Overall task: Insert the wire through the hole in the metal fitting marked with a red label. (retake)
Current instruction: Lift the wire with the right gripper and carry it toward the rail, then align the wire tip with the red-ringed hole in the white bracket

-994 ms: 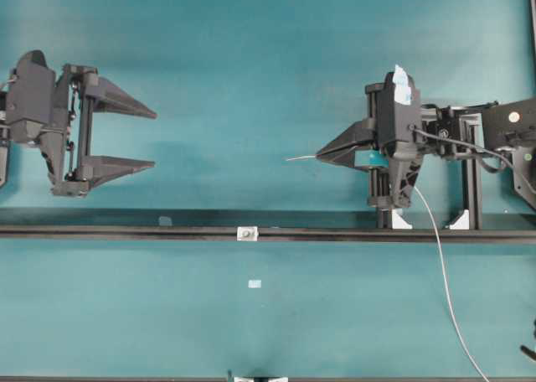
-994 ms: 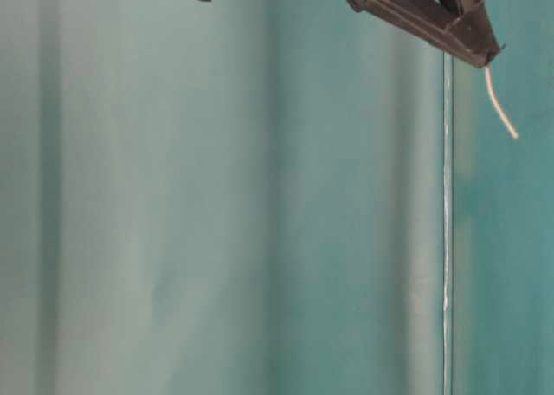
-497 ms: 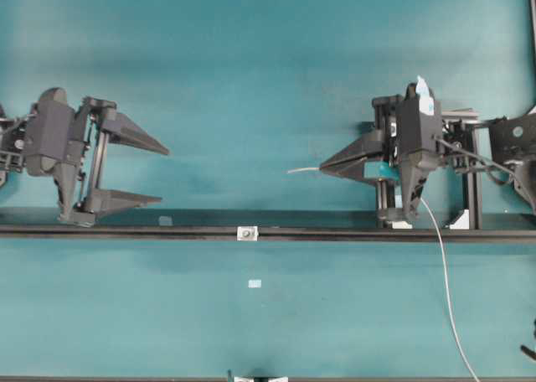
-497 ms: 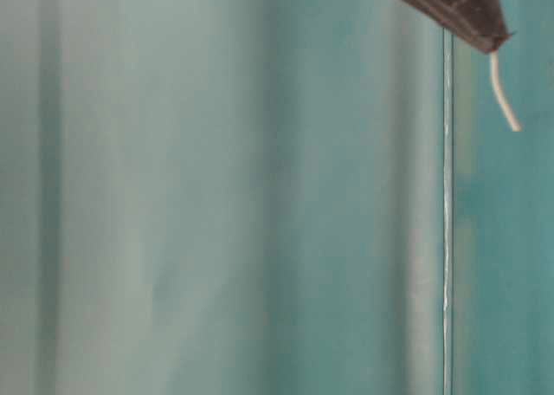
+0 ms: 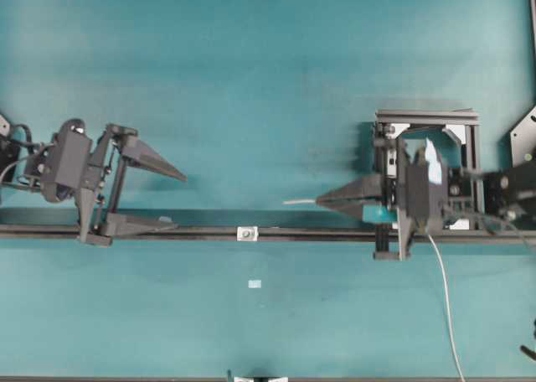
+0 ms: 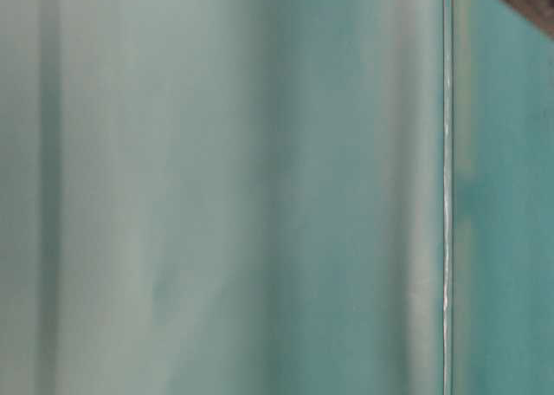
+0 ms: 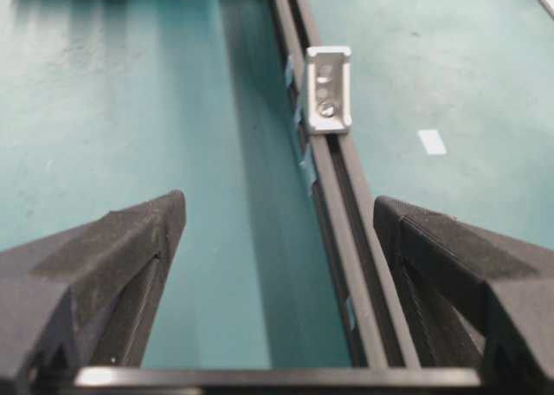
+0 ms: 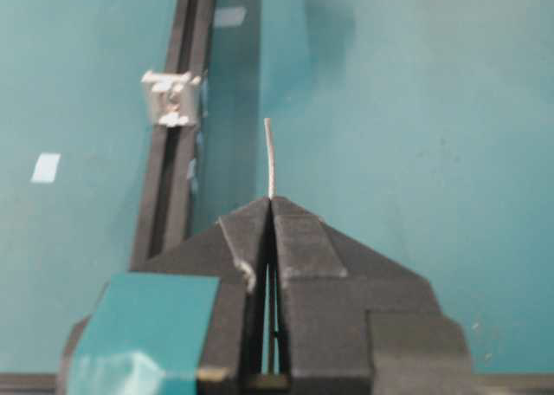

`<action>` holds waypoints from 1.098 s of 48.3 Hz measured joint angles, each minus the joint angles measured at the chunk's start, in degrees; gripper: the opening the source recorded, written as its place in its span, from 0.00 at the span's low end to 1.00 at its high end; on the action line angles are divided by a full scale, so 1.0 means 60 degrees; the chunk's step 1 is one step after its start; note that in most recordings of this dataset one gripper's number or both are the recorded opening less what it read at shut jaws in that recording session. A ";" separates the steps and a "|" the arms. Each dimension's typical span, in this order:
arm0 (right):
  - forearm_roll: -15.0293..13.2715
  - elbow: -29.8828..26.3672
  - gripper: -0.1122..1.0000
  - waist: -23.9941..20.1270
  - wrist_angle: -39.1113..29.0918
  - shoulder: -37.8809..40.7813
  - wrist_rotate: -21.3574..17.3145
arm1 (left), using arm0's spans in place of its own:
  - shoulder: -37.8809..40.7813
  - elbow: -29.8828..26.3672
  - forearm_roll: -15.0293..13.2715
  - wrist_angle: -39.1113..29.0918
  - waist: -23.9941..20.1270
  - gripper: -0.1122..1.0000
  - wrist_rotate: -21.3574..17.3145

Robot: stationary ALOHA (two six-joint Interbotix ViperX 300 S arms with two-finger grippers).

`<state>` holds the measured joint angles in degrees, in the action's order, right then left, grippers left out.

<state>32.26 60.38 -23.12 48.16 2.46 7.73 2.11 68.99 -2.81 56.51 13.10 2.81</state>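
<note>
Wire [image 5: 300, 202] is held pinched in the closed right tool [image 5: 322, 203], a short free end pointing toward the metal fitting [image 5: 246, 233], which sits on the black rail [image 5: 469, 236] crossing the teal surface [image 5: 268, 80]. The left tool [image 5: 177, 201] is spread wide and empty, straddling that rail. The approach is judged underway; next, the tip must be lined up with the fitting's small hole [image 7: 325, 109].

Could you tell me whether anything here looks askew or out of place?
Only one thing: the wire tip sticking out of the shut right gripper bends slightly and sits beside the rail, not lined up with the fitting. The left gripper is open and empty.
</note>
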 measured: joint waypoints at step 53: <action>0.0835 -0.0571 0.13 -0.1333 0.2329 0.2183 0.0146 | 0.2314 -0.0894 0.0000 0.2007 0.0381 0.53 0.0015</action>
<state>37.27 56.95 -31.11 62.14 15.56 8.61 16.00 63.63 -2.81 68.55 15.38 2.90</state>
